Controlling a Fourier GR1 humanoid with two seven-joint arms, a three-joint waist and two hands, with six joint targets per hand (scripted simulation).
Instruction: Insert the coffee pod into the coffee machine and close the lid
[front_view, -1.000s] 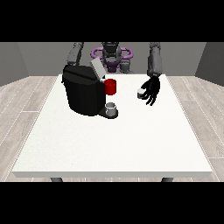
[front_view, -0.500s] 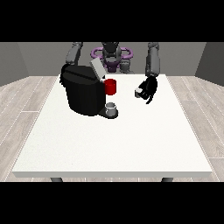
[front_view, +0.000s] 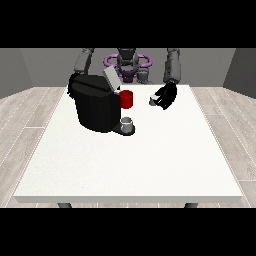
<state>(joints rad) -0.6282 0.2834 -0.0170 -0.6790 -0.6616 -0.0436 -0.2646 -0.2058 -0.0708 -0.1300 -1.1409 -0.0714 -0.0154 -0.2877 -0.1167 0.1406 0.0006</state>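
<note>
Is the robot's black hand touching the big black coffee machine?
Apart. In the front view, the hand at the view's right hangs over the white table, with the red part and bare table between it and the coffee machine.

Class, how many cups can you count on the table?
1: a grey cup on the machine's tray in front. Others may be hidden behind the machine.

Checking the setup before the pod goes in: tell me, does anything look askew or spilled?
Nothing stands out. The coffee machine stands upright with its lid raised, a small cup upright at its base, and nothing spilled on the table.
</note>
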